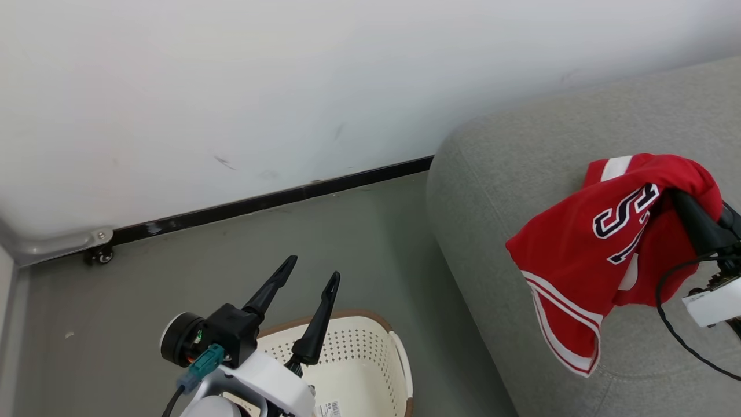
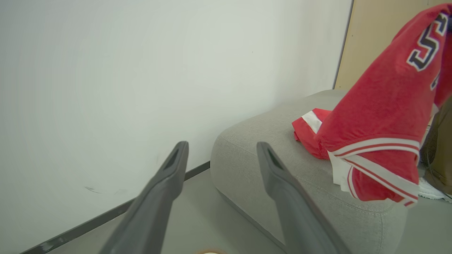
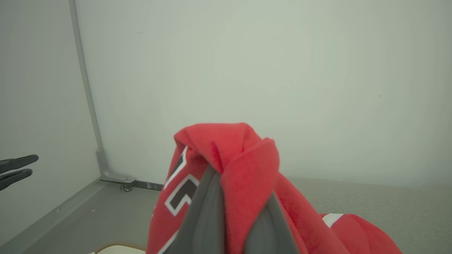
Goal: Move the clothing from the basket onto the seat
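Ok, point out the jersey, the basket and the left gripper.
jersey (image 1: 570, 255), head view, red cloth beside the lettering.
basket (image 1: 359, 353), head view, perforated inner wall.
left gripper (image 1: 313, 267), head view, midway between its fingertips.

A pale wall (image 1: 231, 87) meets a grey-green floor (image 1: 145, 289) along a black baseboard (image 1: 260, 202). A few dark scuff marks (image 1: 224, 162) streak the wall low down, above the baseboard. In the left corner, a grey metal frame (image 1: 58, 245) sits on a small caster (image 1: 103, 255), and in the right wrist view its upright post (image 3: 86, 95) runs up the corner. A pale speck (image 1: 68, 335) lies on the floor. In the left wrist view, a tan panel (image 2: 374, 35) stands next to the wall. A person's olive trouser leg (image 2: 439, 148) and white shoe (image 2: 429, 189) show at the right edge.
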Robot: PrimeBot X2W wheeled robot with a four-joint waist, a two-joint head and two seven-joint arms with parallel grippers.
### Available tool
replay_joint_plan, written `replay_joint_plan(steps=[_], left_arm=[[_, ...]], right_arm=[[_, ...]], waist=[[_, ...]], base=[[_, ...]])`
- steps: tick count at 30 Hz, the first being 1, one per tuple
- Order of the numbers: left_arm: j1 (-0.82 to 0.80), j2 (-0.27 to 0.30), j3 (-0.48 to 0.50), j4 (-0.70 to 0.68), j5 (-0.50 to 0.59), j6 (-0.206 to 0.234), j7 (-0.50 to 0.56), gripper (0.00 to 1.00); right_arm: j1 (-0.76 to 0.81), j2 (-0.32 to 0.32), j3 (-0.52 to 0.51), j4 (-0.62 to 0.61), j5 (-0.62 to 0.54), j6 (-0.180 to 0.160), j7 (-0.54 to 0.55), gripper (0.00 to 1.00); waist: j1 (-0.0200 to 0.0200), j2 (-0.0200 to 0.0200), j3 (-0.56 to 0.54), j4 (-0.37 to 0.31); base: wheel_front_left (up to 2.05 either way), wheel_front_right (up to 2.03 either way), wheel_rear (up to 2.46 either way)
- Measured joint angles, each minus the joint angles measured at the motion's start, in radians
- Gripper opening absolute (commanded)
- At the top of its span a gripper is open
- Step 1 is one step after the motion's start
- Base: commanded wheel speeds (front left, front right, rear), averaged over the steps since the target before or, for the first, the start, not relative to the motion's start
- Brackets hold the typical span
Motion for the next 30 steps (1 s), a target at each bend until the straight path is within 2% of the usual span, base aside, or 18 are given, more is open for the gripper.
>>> replay_joint_plan(steps=[12,22,30], left_arm=[[0.0,0.01,0.029,-0.014,0.0,0.026,-0.009,1.0],[0.001,0.035,0.053,-0.06,0.003,0.054,-0.01,1.0],[0.001,0.066,0.075,-0.107,0.017,0.079,-0.008,1.0]], right_arm=[[-0.017,0.041,-0.016,-0.029,-0.005,0.0,0.05,0.0],[-0.216,0.026,-0.07,-0.003,-0.003,0.0,0.123,0.0],[-0.376,0.023,-0.128,0.091,0.011,0.0,0.188,0.0]], waist=[[0.0,0.0,0.015,-0.092],[0.0,0.0,0.056,-0.141],[0.0,0.0,0.108,-0.154]], base=[[0.0,0.0,0.0],[0.0,0.0,0.0],[0.0,0.0,0.0]])
